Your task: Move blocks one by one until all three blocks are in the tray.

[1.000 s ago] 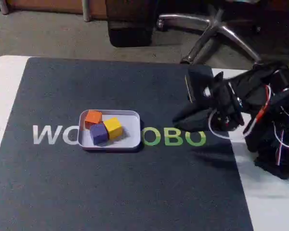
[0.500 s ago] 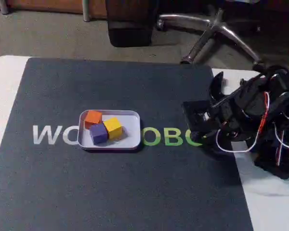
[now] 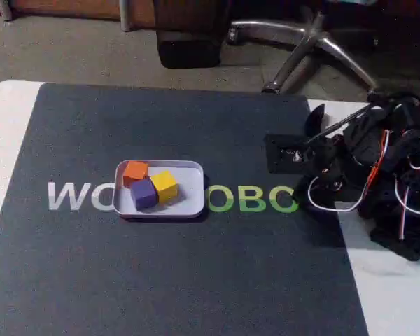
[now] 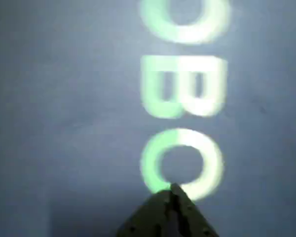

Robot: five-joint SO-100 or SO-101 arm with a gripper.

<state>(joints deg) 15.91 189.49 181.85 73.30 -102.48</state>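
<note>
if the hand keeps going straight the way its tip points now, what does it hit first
Most likely the dark mat. In the wrist view the shut hand points down at the green letter O printed on it, with nothing between; depth is unclear.

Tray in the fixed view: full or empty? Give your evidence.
Full. The tray holds all three blocks, orange, purple and yellow, clustered in its left part.

Orange block [image 3: 134, 171], yellow block [image 3: 164, 185], purple block [image 3: 144, 194] inside tray [image 3: 189, 198] on mat [image 3: 161, 280].
</note>
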